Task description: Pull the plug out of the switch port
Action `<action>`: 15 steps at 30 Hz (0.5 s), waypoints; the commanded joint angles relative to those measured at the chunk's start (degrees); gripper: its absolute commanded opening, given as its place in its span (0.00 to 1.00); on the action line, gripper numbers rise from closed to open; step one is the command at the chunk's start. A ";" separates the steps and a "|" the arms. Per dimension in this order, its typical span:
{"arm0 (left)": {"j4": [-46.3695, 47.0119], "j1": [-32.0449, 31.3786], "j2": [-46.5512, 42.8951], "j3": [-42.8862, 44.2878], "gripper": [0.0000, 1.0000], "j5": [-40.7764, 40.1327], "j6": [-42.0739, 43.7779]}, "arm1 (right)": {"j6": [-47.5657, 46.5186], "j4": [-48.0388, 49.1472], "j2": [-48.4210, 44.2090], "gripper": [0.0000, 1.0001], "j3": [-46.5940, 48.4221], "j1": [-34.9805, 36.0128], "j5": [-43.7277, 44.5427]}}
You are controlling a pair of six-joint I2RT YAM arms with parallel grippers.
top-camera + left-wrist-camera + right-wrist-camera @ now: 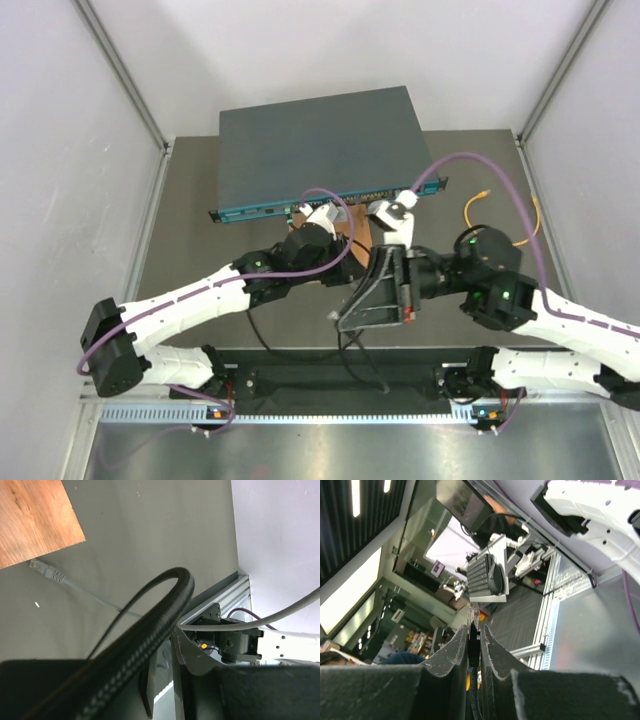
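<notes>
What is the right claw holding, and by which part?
The right claw is shut on a clear plug, pinched by its rear body; the plug's front tip pokes out beyond the claw.

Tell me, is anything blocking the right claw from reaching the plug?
Nothing visible does. The right gripper is shut on what looks like the clear plug, its tip poking out of the grip.
</notes>
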 commanded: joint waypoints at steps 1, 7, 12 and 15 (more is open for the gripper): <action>5.67 1.42 0.79 2.14 0.22 1.15 1.71 | -2.51 3.30 1.84 0.00 4.61 4.16 1.99; 1.63 2.04 -1.22 1.35 0.24 -3.15 3.46 | -14.98 -21.77 -2.19 0.00 14.09 4.87 13.74; 0.31 2.04 -4.57 -3.57 0.33 -5.09 3.55 | -17.89 -29.64 -7.72 0.00 20.42 4.78 21.23; -0.48 2.04 -6.85 -5.06 0.35 -6.40 3.91 | -20.08 -37.99 -10.71 0.00 25.61 4.70 30.27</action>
